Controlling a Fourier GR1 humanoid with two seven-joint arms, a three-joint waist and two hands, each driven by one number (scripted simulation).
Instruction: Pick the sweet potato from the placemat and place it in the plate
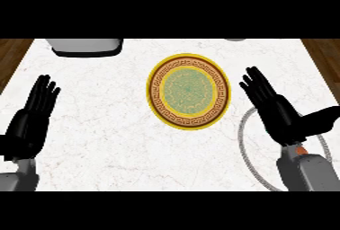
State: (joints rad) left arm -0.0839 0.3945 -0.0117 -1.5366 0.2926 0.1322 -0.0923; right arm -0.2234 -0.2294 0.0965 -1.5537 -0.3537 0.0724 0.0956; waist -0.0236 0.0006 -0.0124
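A round plate [189, 91] with a yellow rim, brown key-pattern band and green centre lies bare on the white marble counter [106, 143]. The right hand [282, 117], fingers straight and thumb spread, hovers over a pale, rope-edged placemat [247, 152]. Only an orange sliver of the potato [301, 150] shows beside the wrist; its long axis cannot be told. The left hand [30, 121] rests open, fingers up, at left. A grey rounded box [86, 46] sits at the far edge.

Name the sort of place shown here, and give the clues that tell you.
Probably a kitchen or dining counter: a white marble top, a patterned plate, a placemat's rim, and wooden floor beyond.
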